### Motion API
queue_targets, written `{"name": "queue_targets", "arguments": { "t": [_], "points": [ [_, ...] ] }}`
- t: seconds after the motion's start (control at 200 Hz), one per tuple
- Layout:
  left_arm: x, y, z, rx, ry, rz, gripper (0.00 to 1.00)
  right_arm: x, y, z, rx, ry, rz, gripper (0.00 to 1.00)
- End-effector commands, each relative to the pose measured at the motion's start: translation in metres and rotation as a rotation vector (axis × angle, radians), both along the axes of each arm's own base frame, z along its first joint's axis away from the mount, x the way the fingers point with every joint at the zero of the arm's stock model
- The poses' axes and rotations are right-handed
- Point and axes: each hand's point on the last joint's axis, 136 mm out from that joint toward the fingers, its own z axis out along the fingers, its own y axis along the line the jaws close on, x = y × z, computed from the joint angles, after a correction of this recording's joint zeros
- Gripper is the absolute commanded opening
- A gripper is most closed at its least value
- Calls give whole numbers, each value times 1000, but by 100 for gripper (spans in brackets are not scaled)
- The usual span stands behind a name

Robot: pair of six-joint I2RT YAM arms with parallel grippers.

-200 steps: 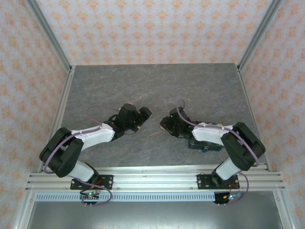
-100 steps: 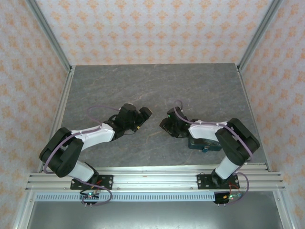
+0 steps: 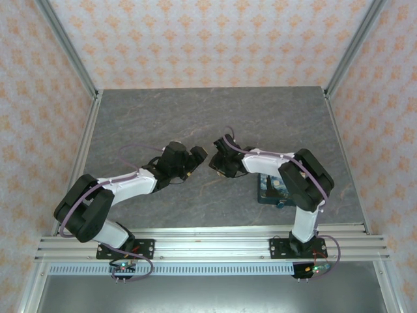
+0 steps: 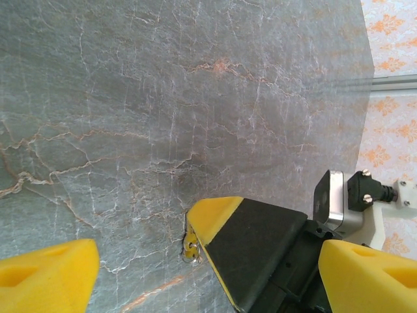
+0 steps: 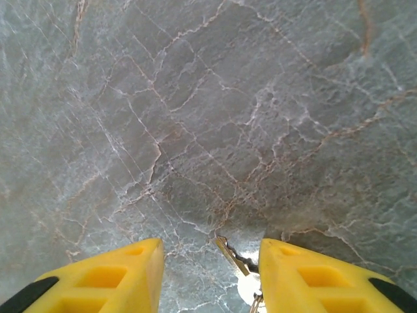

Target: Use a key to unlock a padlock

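- The right hand (image 5: 208,268) is released, with its yellow fingers (image 5: 111,277) apart and low over the gray tabletop (image 3: 195,117).
- The key (image 5: 233,255) sits between those fingers, close against one and clear of the other, so it is not pinched.
- The left hand (image 3: 199,155) is spread wide and grasps nothing. Its tips are just beside the right hand.
- The box with the padlock (image 3: 272,188) at its front edge stands on the tabletop to the right of both hands, partly hidden under the right arm.

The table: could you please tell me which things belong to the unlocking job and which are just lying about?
Job: teal box with blue printed lid and small teal padlock; small slim metallic key.
Not the job: grey marbled tabletop; aluminium frame rail; orange-patterned wall.
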Motion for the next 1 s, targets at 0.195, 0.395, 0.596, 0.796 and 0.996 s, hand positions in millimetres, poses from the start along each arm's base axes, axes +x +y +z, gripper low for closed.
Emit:
{"name": "queue_targets", "arguments": {
  "t": [0.195, 0.395, 0.596, 0.796, 0.996],
  "points": [
    [-1, 24, 4, 25, -18, 39, 90, -31, -14, -16, -260, 51, 171, 43],
    [-3, 34, 11, 33, -34, 48, 90, -43, -20, -21, -330, 22, 272, 43],
    [-3, 35, 12, 31, -32, 46, 91, -47, -22, -21, -411, -26, 427, 44],
    [-3, 36, 14, 31, -35, 47, 91, -52, -26, -16, -458, -59, 589, 45],
    [-2, 36, 13, 34, -33, 50, 92, -58, -32, -21, -496, -51, 691, 43]
  ]
}}
